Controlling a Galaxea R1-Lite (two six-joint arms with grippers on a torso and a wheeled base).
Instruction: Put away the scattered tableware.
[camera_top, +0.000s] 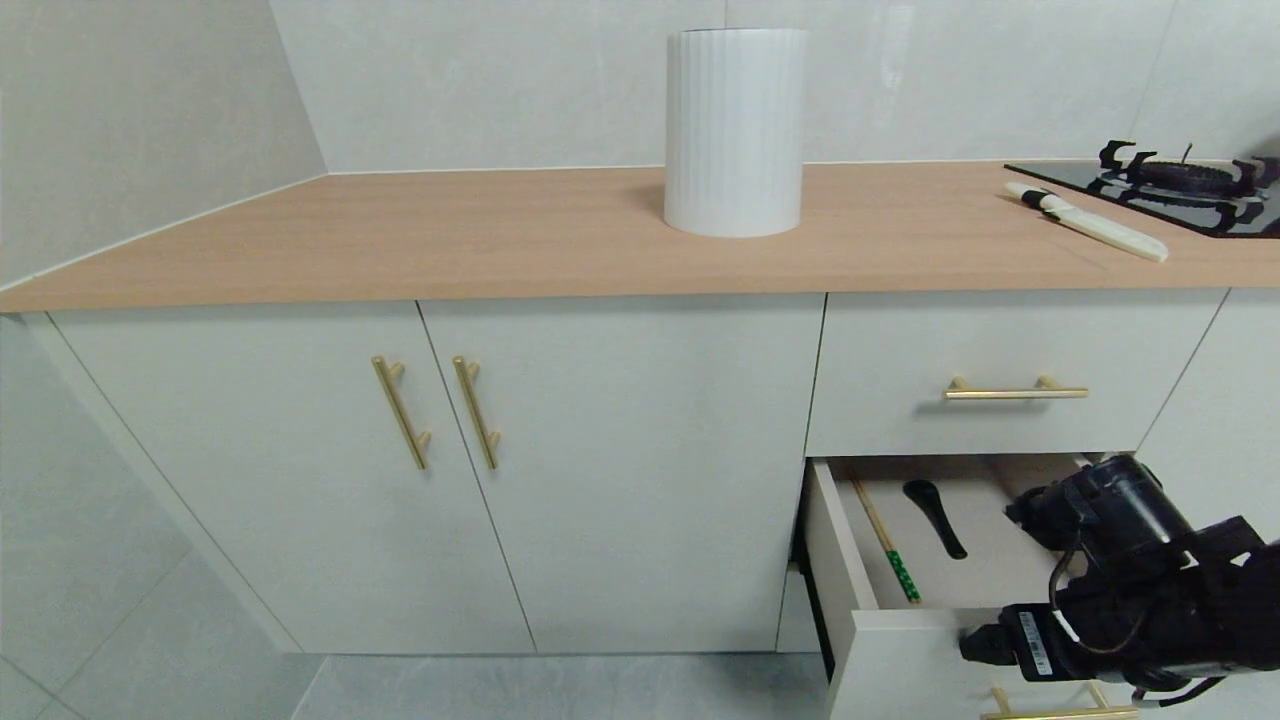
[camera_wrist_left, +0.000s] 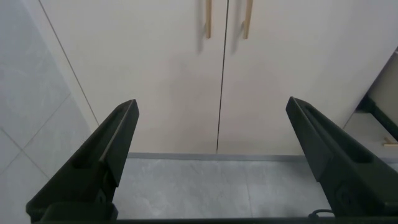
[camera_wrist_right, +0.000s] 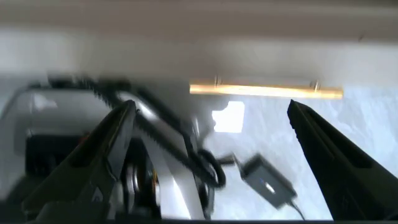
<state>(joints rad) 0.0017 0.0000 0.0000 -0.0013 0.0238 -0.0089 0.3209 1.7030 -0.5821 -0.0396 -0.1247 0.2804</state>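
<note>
Right gripper (camera_wrist_right: 211, 109), jaws spread, hung low; the left gripper (camera_wrist_left: 211, 106) was spread too. On the long wooden counter (camera_top: 450, 240), above the open white drawer (camera_top: 838, 545), lay a white ceramic-looking knife (camera_top: 1085, 222): probably light, stiff, slick and brittle, best pinched across its width near the middle.

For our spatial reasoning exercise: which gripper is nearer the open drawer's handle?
Right. The right gripper hangs open just short of the open drawer's handle; the left gripper, also open, faces the double cabinet doors, off to the drawer's left.
</note>
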